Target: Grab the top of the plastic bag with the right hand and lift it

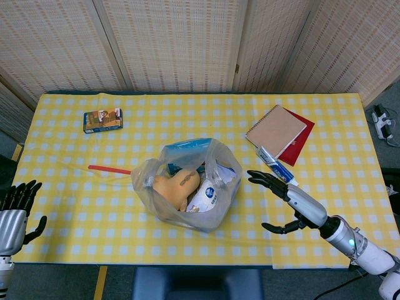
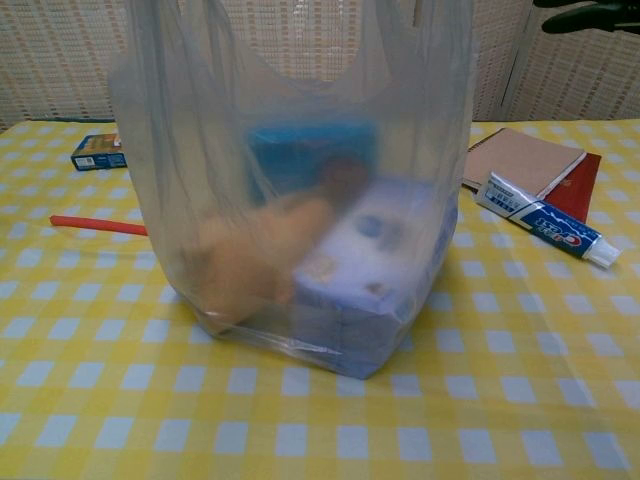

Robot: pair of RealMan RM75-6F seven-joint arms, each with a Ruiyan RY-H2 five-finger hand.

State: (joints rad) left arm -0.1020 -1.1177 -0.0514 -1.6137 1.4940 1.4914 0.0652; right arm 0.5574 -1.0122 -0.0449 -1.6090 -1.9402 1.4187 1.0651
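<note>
Our right hand (image 1: pixel 289 201) is spread, with the fingers apart and nothing in it, and it hangs just to the right of the plastic bag (image 1: pixel 187 185), near it but not touching. In the chest view only some dark fingertips (image 2: pixel 588 14) show at the upper right corner, so the hand is high, about at the level of the bag's top. The bag stands upright in the middle of the table (image 1: pixel 75 187), with its mouth open and several things inside: something tan, something blue, and a white packet. We judge that the reach step is in hand and the grasp is not yet made. The next move calls for bringing the hand over the bag's loose upper edge, gathering the thin film between thumb and fingers, and then rising straight up. Right of the bag lies a toothpaste tube (image 1: pixel 275 167). Far left of the bag, at the table's near edge, our left hand (image 1: pixel 14 214) waits with its fingers apart, holding nothing.
</note>
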